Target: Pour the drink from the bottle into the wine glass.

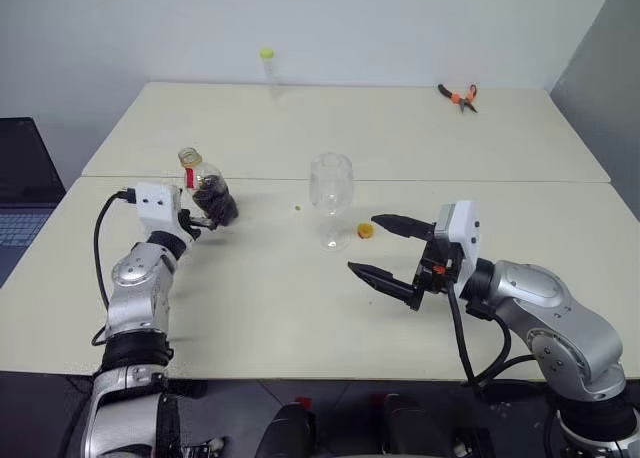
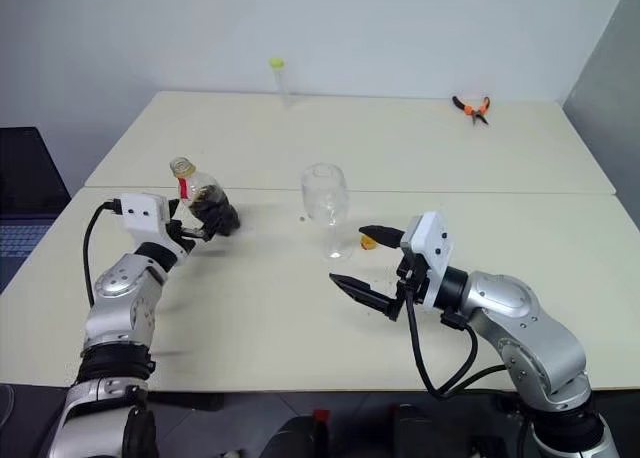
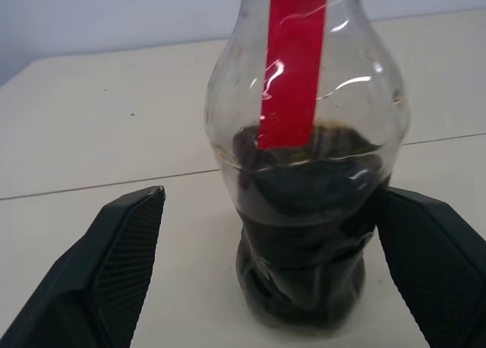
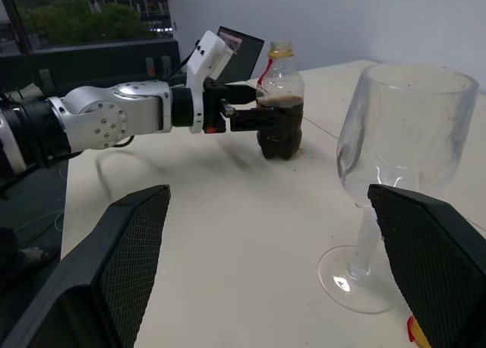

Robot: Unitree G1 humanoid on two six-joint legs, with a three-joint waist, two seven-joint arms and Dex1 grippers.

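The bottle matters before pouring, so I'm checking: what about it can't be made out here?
- Bottle: mouth cut off by the left wrist view's top edge.
- Bottle's far side: hidden behind its dark drink.
- Whether the left gripper fingers touch it: too small in head views.

Colours on the cream table (image 1: 300, 318)

Squat clear plastic bottle (image 1: 205, 190): red strip, near-black drink (image 3: 304, 234). Clear stemmed wine glass (image 1: 331, 193). Small orange cap (image 1: 365, 230). Orange-handled pliers (image 1: 458, 95). Clear tube (image 1: 268, 66), yellow-green cap.
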